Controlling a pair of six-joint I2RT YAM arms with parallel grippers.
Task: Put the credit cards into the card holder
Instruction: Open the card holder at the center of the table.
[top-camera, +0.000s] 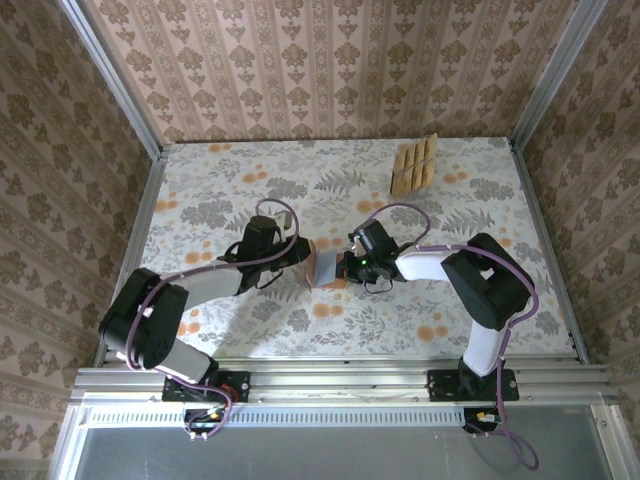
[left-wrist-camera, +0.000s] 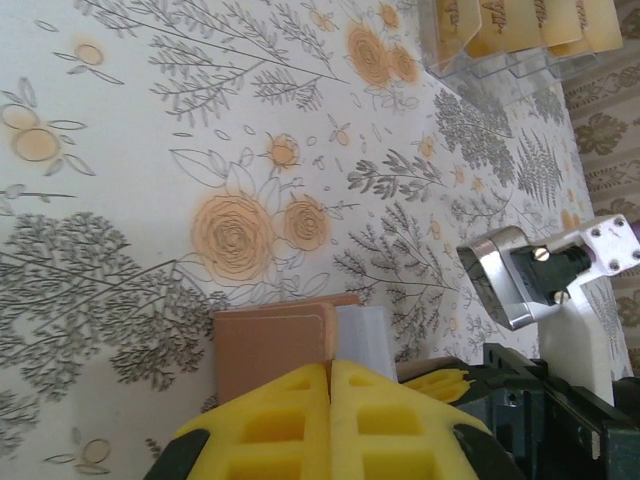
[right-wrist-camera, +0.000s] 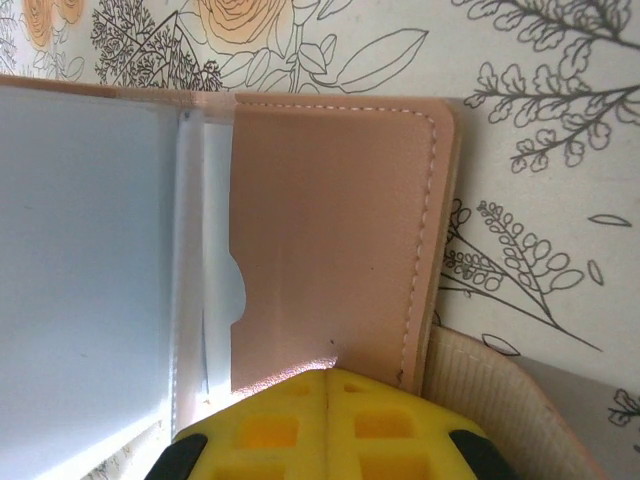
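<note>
The card holder lies open mid-table between both grippers, salmon-brown outside with greyish inner panels. My left gripper comes at it from the left. In the left wrist view its yellow pads are shut on the edge of the salmon flap. From the right, my right gripper has its pads shut on the lower edge of the stitched salmon pocket; the grey panel spreads to the left. The credit cards stand in a row at the table's back right, also seen in the left wrist view.
The cards sit in a clear rack. A beige ribbed strip lies beside the holder's right edge; I cannot tell what it is. Metal rails border the floral table, and wallpapered walls close it in on three sides.
</note>
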